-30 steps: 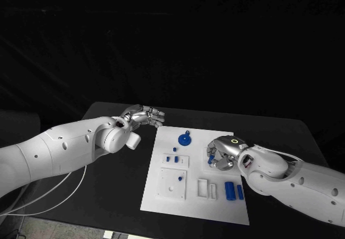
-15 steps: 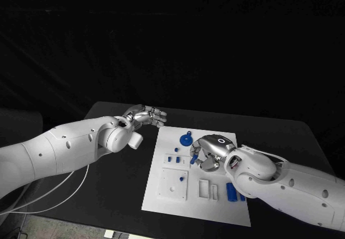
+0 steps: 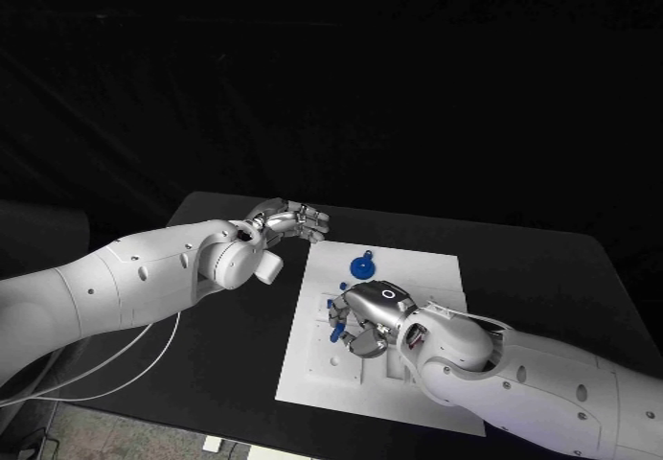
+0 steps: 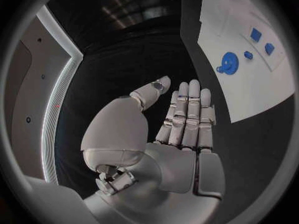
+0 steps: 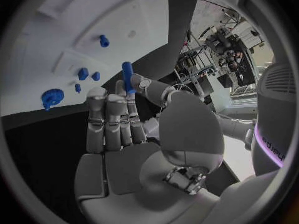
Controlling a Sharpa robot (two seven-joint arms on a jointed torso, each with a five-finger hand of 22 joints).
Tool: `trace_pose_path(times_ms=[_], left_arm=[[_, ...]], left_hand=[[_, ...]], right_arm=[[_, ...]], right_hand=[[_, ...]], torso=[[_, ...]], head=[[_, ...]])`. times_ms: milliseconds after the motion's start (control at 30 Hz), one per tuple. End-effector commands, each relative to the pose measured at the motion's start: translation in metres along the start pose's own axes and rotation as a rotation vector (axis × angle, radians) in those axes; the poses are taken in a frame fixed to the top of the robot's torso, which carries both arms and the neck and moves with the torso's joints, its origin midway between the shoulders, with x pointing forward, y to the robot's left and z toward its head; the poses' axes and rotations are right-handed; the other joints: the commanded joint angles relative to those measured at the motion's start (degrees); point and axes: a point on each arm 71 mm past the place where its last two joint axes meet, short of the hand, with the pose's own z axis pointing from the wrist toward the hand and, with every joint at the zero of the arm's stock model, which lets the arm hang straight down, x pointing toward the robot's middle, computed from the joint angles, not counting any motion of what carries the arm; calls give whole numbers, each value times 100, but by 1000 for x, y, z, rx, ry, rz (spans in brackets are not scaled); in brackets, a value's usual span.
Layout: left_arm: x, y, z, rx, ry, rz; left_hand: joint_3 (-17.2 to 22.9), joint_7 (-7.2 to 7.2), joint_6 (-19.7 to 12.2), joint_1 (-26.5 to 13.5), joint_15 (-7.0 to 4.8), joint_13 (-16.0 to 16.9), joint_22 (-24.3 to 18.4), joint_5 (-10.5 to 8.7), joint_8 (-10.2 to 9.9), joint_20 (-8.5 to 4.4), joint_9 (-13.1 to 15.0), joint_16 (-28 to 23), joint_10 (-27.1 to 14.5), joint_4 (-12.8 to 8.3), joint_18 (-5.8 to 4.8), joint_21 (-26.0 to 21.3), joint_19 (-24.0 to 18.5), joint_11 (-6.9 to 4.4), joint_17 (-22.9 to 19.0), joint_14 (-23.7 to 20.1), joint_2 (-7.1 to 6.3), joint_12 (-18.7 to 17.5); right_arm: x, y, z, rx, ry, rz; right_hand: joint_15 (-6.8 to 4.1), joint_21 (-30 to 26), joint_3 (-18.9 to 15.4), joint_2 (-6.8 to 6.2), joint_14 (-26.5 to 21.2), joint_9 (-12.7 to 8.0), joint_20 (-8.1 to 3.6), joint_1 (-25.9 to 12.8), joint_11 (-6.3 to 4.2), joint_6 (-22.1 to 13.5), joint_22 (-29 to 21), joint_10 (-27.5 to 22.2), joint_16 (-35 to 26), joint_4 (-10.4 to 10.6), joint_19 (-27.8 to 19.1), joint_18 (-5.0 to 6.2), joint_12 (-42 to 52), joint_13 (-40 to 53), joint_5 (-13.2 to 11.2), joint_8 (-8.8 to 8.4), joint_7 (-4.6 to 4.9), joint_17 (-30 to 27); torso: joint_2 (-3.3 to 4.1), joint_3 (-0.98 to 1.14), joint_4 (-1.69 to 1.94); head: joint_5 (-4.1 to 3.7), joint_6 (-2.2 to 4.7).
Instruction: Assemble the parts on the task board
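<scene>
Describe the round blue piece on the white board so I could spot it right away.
Start at the white board in the middle of the black table. Go to its far end, beyond the right hand that pinches a thin blue peg. There lies the round blue piece, a disc with a small loop on its rim, far wider than the little blue bits near it.
</scene>
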Motion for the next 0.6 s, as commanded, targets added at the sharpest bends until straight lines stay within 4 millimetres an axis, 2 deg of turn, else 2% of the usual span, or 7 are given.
trace_pose_path(times_ms=[33, 233, 600], left_arm=[[3, -2, 1, 12, 19, -3], [4, -2, 1, 12, 22, -3], [3, -2, 1, 12, 21, -3]], left_hand=[[-17, 8, -47, -2, 7, 8, 6, -26, 32, -17, -5, -40, -43, 11, -28, -30, 23, 6, 7, 14, -1, -36], [-18, 8, -47, -2, 8, 9, 8, -26, 33, -16, -5, -44, -43, 12, -29, -32, 23, 6, 12, 14, 0, -36], [-20, 8, -48, -5, 8, 10, 10, -28, 34, -16, -5, -49, -43, 14, -30, -35, 23, 6, 20, 14, -1, -36]], right_arm=[[4, 4, 1, -30, 10, -36], [16, 7, 2, -39, 45, -46], [27, 7, 0, -39, 76, -59]], right_hand=[[-44, 36, 27, 39, -21, 106, -40, -1, -29, 35, 113, 207, -8, 0, -17, 396, 36, 7, -8, 27, 0, -4], [-44, 38, 30, 37, -21, 111, -41, -3, -29, 35, 113, 206, -8, -7, -18, 396, 38, 14, -8, 27, 0, -3], [-44, 42, 37, 37, -19, 121, -43, -6, -30, 37, 114, 204, -8, -19, -17, 396, 41, 28, -8, 29, -2, -2]], torso=[[1, 0, -7], [3, 7, -10], [2, 14, -18]], head=[[34, -14], [74, -28], [98, -70]])
